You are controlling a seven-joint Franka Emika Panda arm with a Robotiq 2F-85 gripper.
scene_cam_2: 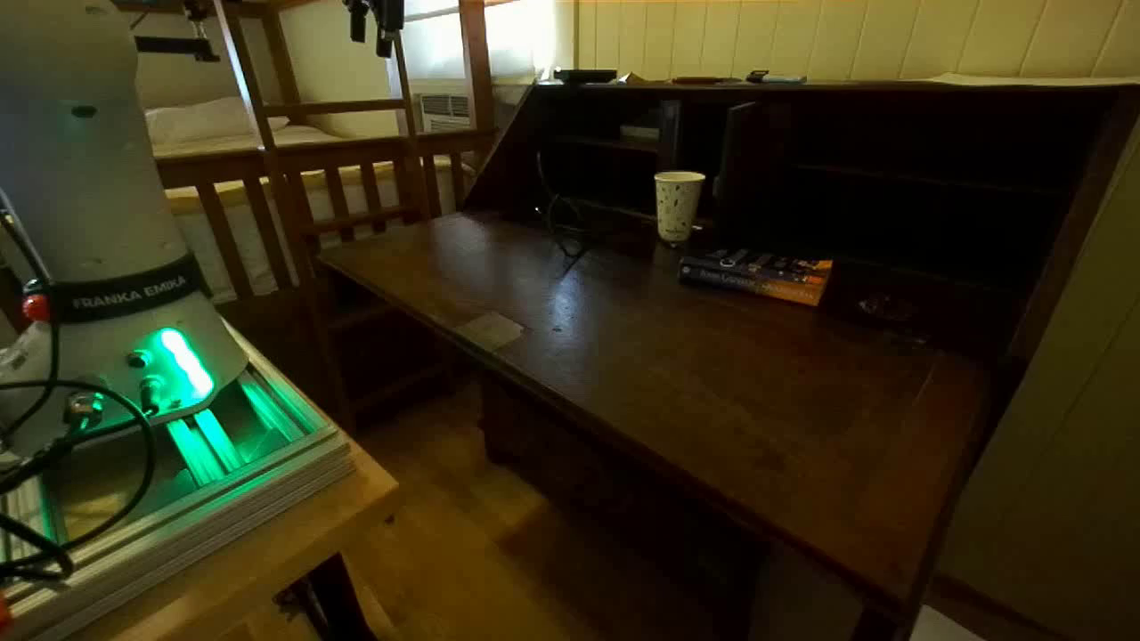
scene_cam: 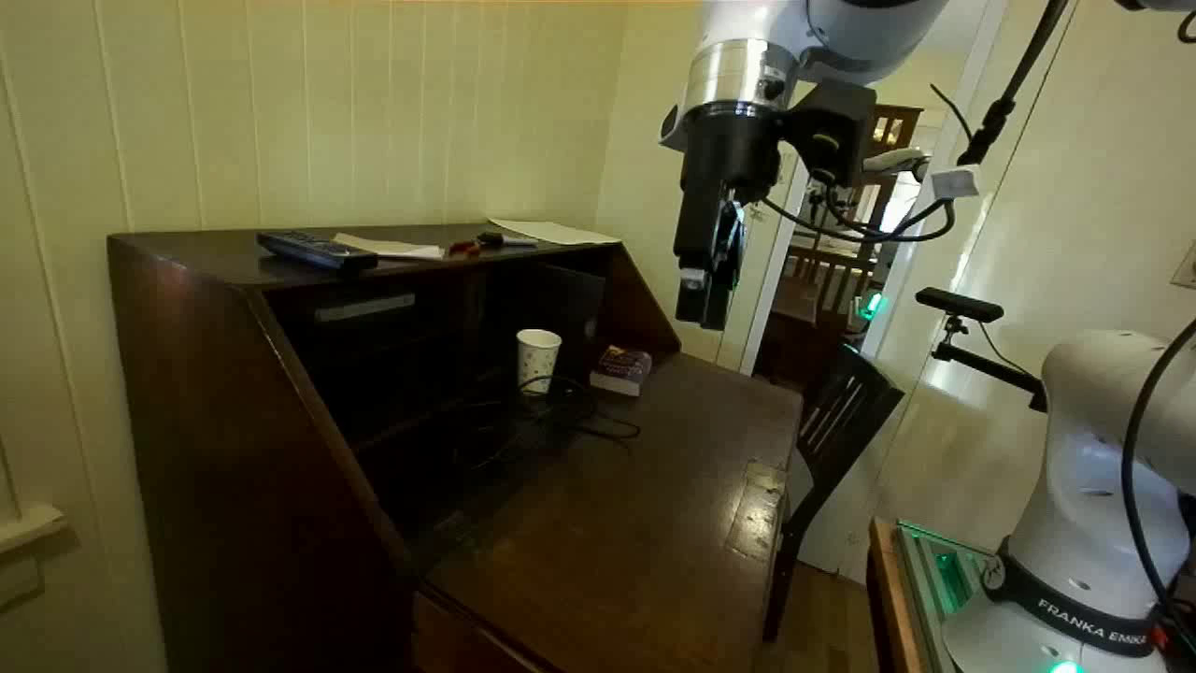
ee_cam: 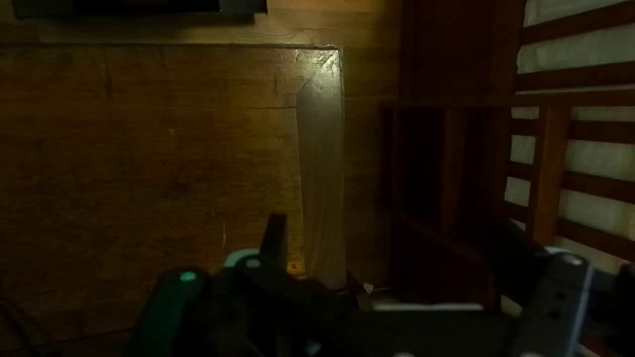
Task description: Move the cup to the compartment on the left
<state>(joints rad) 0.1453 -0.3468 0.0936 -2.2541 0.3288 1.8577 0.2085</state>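
A speckled paper cup (scene_cam_2: 679, 206) stands upright close to the rear edge of the secretary-desk counter (scene_cam: 617, 523), in front of the dark compartments (scene_cam_2: 597, 142) and just beside a panel (scene_cam_2: 744, 151) that juts forward. A thick paperback (scene_cam_2: 757, 278) lies near it along the same edge. In an exterior view a black cable (scene_cam: 567, 402) crosses before the cup's lower part — touching or not, I cannot tell. From paperback to front edge runs a broad stretch of wood, with room for moving. The gripper (scene_cam: 703, 310) hangs high, well apart from the cup, its fingers (ee_cam: 274, 243) spread wide — in the wrist view a front corner of the counter shows beyond them, the slatted bed (ee_cam: 550, 163) past the side edge.
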